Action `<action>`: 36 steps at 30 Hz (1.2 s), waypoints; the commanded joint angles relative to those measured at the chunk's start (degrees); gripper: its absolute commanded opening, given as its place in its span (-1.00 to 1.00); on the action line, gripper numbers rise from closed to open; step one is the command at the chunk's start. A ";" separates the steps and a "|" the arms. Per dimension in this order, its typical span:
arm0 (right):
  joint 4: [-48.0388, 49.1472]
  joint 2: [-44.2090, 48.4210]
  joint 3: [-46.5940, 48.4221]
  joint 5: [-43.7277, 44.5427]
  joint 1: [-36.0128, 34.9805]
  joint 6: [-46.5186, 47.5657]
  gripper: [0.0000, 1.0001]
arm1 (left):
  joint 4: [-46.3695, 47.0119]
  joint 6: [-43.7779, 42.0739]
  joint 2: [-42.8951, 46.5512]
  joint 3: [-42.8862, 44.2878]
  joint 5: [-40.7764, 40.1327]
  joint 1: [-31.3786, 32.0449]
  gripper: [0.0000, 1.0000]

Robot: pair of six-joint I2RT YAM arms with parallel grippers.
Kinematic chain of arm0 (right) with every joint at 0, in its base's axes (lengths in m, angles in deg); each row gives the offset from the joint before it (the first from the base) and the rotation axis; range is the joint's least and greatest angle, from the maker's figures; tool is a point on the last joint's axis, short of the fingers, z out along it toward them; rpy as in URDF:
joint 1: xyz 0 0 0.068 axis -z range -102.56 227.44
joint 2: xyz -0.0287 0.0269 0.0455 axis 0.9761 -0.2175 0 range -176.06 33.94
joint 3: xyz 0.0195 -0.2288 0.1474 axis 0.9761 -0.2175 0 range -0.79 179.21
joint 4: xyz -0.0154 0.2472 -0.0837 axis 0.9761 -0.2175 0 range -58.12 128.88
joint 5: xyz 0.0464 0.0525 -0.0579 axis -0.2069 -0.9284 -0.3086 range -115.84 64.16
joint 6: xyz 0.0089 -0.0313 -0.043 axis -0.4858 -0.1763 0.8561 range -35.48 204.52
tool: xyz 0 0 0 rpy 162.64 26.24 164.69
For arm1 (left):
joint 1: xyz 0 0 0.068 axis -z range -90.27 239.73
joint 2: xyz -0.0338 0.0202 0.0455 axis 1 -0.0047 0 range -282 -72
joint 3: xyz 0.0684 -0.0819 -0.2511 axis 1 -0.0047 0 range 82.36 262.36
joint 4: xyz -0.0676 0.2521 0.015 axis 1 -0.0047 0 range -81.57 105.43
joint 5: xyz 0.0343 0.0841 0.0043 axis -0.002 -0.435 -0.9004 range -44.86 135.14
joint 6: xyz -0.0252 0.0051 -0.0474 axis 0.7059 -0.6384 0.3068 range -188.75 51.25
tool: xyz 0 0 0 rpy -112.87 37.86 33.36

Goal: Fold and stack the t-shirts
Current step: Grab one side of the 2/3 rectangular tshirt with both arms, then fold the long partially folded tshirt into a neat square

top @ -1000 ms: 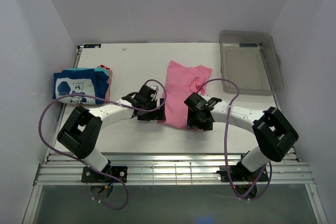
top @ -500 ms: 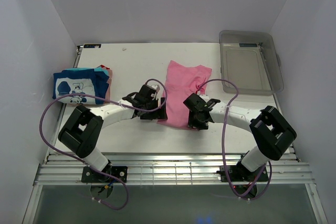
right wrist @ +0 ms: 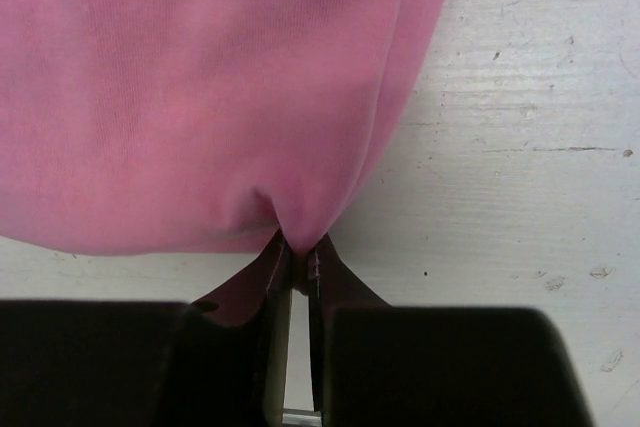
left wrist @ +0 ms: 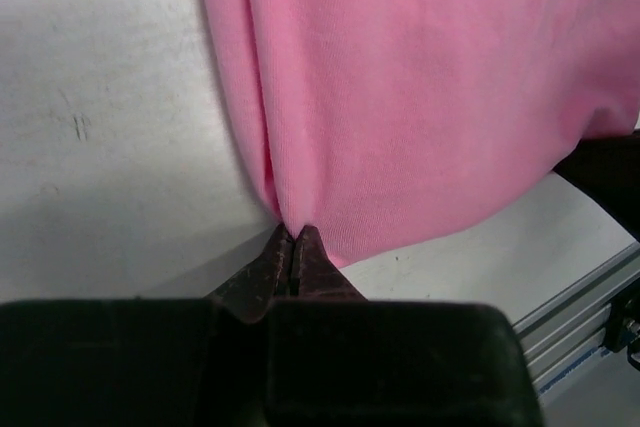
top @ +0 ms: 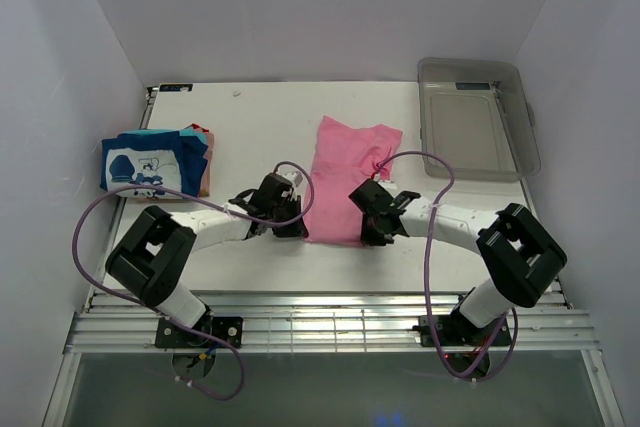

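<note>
A pink t-shirt (top: 345, 172) lies folded into a long strip at the table's middle. My left gripper (top: 297, 230) is shut on its near left corner, where the pink cloth (left wrist: 420, 97) bunches right at the fingertips (left wrist: 305, 247). At the near right corner my right gripper (top: 368, 234) is shut on the same pink t-shirt (right wrist: 200, 97), a pinch of fabric caught between its fingertips (right wrist: 322, 255). A stack of folded t-shirts (top: 155, 163), the topmost blue with a white cartoon print, rests at the table's left edge.
A clear plastic bin (top: 475, 127) stands at the back right of the table. White walls close in on both sides. A metal rail (top: 330, 322) runs along the near edge, and purple cables loop over both arms.
Both grippers closed on the pink t-shirt's near corners. The near edge of the shirt has been drawn in slightly, and the left gripper shifted a little toward the near side.
</note>
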 commanded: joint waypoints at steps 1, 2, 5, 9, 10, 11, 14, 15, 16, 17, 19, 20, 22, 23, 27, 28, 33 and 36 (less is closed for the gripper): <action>-4.07 0.78 -3.00 1.46 -3.05 -0.92 -0.85 | -7.30 -0.37 2.66 -7.13 -1.11 2.31 -1.00; -4.69 1.40 -3.18 1.55 -3.94 -1.79 -0.84 | -7.82 0.33 4.33 -7.94 -1.73 3.09 -1.00; -7.68 4.30 -4.06 1.99 -8.07 -4.69 -0.84 | -10.63 3.57 11.18 -9.78 -2.34 5.73 -1.00; -13.21 7.90 -4.41 3.13 -14.13 -9.26 -0.85 | -16.87 7.28 20.41 -10.05 -3.05 8.20 -1.00; -15.48 9.13 -4.24 3.31 -16.49 -10.14 -0.85 | -19.58 7.72 24.00 -9.70 -3.31 8.72 -1.00; -16.64 9.66 -3.63 3.23 -17.82 -11.11 -0.85 | -21.00 8.59 25.69 -8.66 -3.84 9.42 -1.00; -21.21 10.99 -1.61 3.92 -22.74 -14.45 -0.84 | -26.80 9.74 30.44 -6.55 -4.54 10.57 -1.00; -22.61 10.81 1.01 4.80 -23.80 -15.24 -0.84 | -28.38 10.61 31.23 -4.62 -4.81 10.75 -1.00; -24.19 10.46 2.69 5.42 -25.64 -16.55 -0.84 | -30.74 10.97 32.02 -3.47 -4.90 10.84 -1.00; -27.34 10.11 4.62 6.38 -26.53 -17.09 -0.84 | -31.81 11.41 33.16 -2.16 -5.16 10.92 -1.00; -30.52 8.79 11.03 9.28 -27.67 -18.40 -0.84 | -34.71 12.03 33.96 3.02 -6.56 11.10 -1.00; -33.58 8.44 13.23 10.51 -27.77 -18.67 -0.84 | -35.51 12.11 33.96 4.96 -7.35 11.10 -1.00; -36.06 7.48 19.63 14.54 -27.68 -18.94 -0.85 | -37.00 11.85 33.09 10.13 -9.72 11.19 -1.00; -37.20 7.12 21.67 16.13 -27.59 -18.94 -0.85 | -37.18 11.68 32.48 11.55 -9.91 11.19 -1.00; -43.44 5.10 30.03 22.02 -25.66 -18.15 -0.85 | -36.40 11.85 28.09 15.78 -13.68 11.10 -1.00; -44.07 5.01 31.00 22.90 -24.44 -17.89 -0.85 | -35.87 11.94 27.55 16.13 -14.47 11.19 -1.00; -40.74 6.94 30.14 23.62 -17.32 -11.58 -0.84 | -30.08 10.54 23.60 18.51 -19.66 9.70 -1.00; -35.38 7.91 27.16 22.22 -10.22 -6.66 -0.85 | -26.13 8.87 19.12 19.56 -18.26 6.63 -1.00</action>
